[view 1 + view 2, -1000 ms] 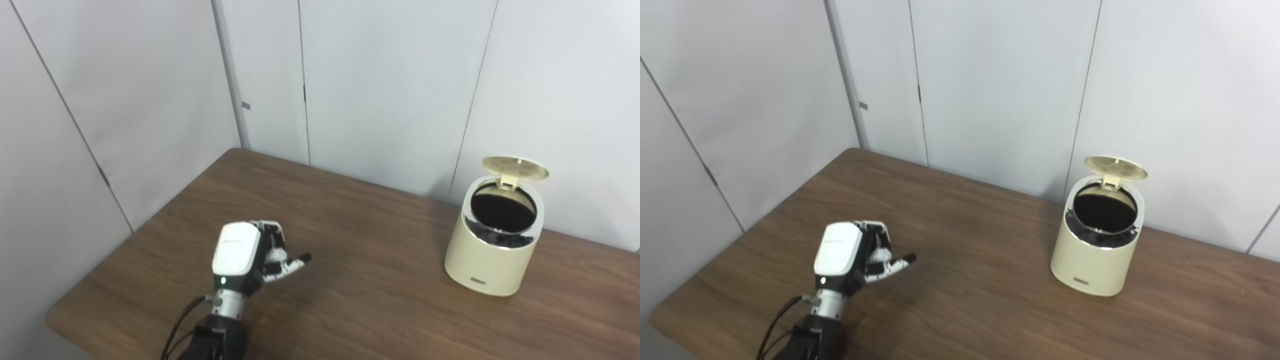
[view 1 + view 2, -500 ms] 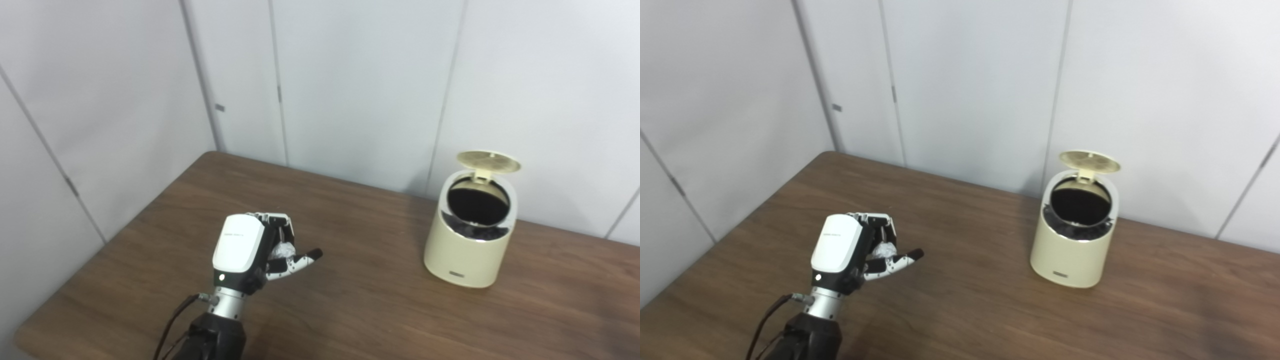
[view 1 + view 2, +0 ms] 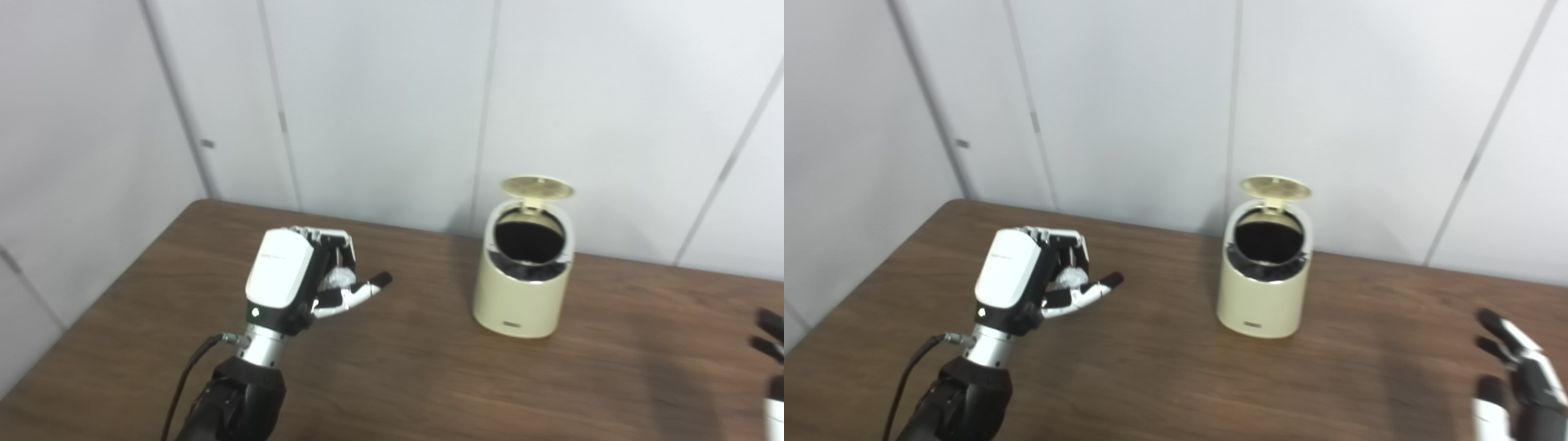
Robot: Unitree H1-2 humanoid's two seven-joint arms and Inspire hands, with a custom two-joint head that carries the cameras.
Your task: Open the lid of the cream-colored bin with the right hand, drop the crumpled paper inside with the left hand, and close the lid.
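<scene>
Now: left hand (image 3: 1029, 283) clenched round crumpled paper (image 3: 1067, 278), raised over table (image 3: 1176, 367), well apart from cream bin (image 3: 1263, 278), lid (image 3: 1276, 186) up. Right hand (image 3: 1519, 373) w/ fingers spread, empty. Risk: loose grip, paper dropped short of bin opening.

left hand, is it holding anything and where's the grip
The left hand holds the crumpled paper, enclosed between curled fingers and palm. The right hand holds nothing, fingers spread.
</scene>
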